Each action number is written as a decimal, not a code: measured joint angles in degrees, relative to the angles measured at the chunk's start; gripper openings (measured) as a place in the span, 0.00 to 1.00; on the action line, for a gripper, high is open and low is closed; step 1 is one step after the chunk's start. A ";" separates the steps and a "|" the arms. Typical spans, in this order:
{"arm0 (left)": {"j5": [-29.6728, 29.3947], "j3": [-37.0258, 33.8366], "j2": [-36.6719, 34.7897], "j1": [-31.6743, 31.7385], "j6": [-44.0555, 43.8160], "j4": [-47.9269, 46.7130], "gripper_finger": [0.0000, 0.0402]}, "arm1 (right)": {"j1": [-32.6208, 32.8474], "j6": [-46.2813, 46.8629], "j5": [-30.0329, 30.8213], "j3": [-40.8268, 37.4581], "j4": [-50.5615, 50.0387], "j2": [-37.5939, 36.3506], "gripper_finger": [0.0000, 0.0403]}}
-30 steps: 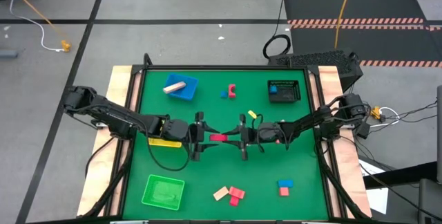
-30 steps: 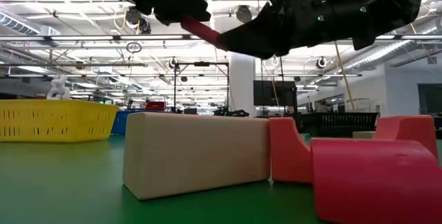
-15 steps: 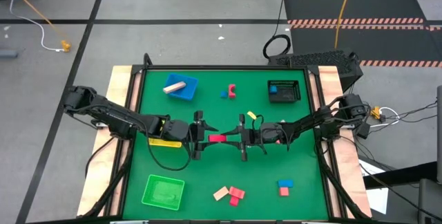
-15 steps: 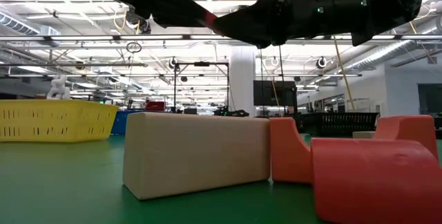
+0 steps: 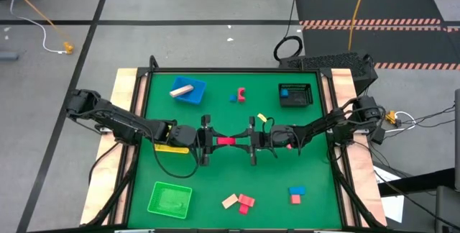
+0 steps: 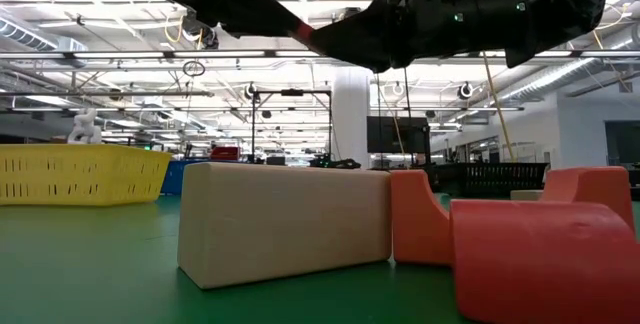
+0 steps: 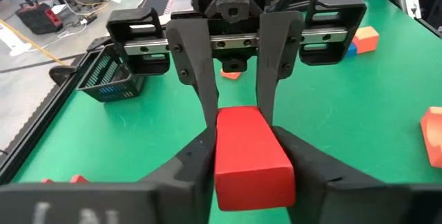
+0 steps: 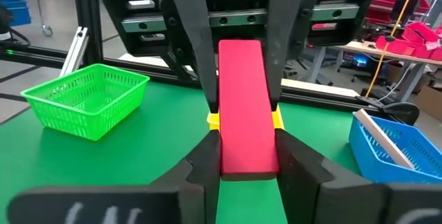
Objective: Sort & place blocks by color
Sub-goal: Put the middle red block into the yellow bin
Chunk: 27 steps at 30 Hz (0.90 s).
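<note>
Left gripper (image 5: 209, 141) newly closed on red bar (image 5: 227, 142), right gripper (image 5: 246, 142) seemingly gripping too

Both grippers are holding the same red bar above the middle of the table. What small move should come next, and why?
Probably the right gripper should open and let go. The red bar hangs between both arms above the table, and in the wrist views the left gripper has its fingers closed on one end while the right gripper clamps the other, so the handover looks nearly finished.

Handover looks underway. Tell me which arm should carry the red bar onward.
Left, probably: the left gripper and right gripper both clamp the red bar, and the yellow tray sits under the left arm.
</note>
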 joint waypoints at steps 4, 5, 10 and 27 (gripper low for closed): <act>-0.04 0.00 0.00 0.03 -0.10 -0.09 0.27 | 0.00 0.19 -0.21 0.00 -0.29 -0.02 0.37; -0.21 0.00 0.00 0.03 -0.10 -0.09 0.27 | 0.00 0.90 0.33 0.00 -0.32 -0.02 0.40; -2.72 0.00 -0.02 0.10 -1.33 -1.04 0.27 | 0.16 6.56 8.32 -0.03 -5.08 -1.36 0.52; -10.69 0.00 -7.70 1.99 -24.39 -32.34 0.27 | -0.12 46.11 10.09 -0.07 -64.40 -28.70 0.54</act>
